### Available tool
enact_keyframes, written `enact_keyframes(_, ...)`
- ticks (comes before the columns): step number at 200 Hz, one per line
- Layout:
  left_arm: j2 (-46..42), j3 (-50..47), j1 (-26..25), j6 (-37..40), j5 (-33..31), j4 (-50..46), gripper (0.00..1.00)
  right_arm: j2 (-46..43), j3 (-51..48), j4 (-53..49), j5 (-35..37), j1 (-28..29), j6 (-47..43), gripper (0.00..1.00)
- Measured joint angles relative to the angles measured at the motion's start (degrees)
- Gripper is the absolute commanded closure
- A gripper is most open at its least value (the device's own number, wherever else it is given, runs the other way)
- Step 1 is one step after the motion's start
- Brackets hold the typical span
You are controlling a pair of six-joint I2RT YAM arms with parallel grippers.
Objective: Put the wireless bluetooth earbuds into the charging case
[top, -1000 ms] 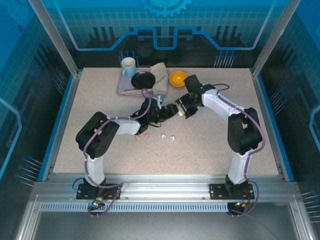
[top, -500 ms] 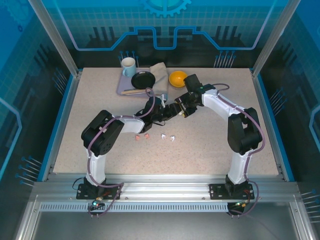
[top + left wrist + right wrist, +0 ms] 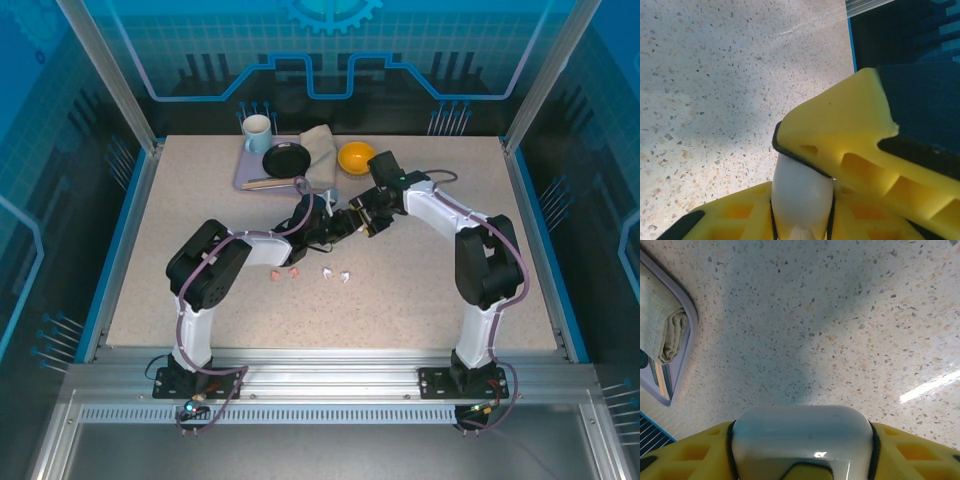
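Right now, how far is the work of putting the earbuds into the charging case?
Done: nothing is inserted yet. In hand: the left gripper and right gripper both grip the white charging case. Remaining: two pink earbuds and two white earbuds lie on the table, waiting to be inserted.

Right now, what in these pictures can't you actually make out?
- Top view: the white case is mostly covered by the left gripper and right gripper; lid open or shut, unclear.
- Top view: the earbuds are too small to show their stems.
- Left wrist view: a yellow finger and the bottom edge hide most of the case.
- Right wrist view: the bottom edge cuts the case off.
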Motion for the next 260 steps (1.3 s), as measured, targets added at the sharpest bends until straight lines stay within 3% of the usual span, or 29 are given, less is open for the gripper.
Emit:
enact_keyframes(22, 0.0, 0.07, -0.04, -0.2, -0.13, -0.26, 0.83, 0.0, -0.22, 0.33, 0.15, -0.04, 0.0, 0.49)
enact_keyframes(51, 0.0, 0.17, -0.07, -0.22, -0.07, -0.48, 0.93, 0.0, -0.42, 0.68, -0.37, -0.46, -0.15, 0.29)
enact_keyframes(73, -0.07, 0.83, -0.11, -0.15, -0.04, -1.2, 1.0, -0.72, -0.44, 0.76, -0.98, -1.99, -2.69, 0.24)
enact_keyframes(123, -2.84, 4.02, 0.96, 5.75, 6.14, -12.41, 1.0, -11.5, -4.17, 4.39, -1.07, -10.58, -17.62, 0.2)
enact_keyframes(164, -7.74, 8.55, 4.74, 13.88, 15.41, -22.75, 1.0, -20.85, -15.8, 12.26, -1.25, -11.1, -31.98, 0.19)
enact_keyframes(208, -9.7, 12.11, 10.29, 19.78, 26.36, -30.6, 1.0, -25.38, -31.71, 26.51, -9.7, -11.19, -40.13, 0.21)
enact_keyframes(260, -9.6, 16.41, 11.04, 25.73, 33.48, -39.32, 1.0, -25.4, -35.34, 39.93, -20.83, -10.78, -43.47, 0.23)
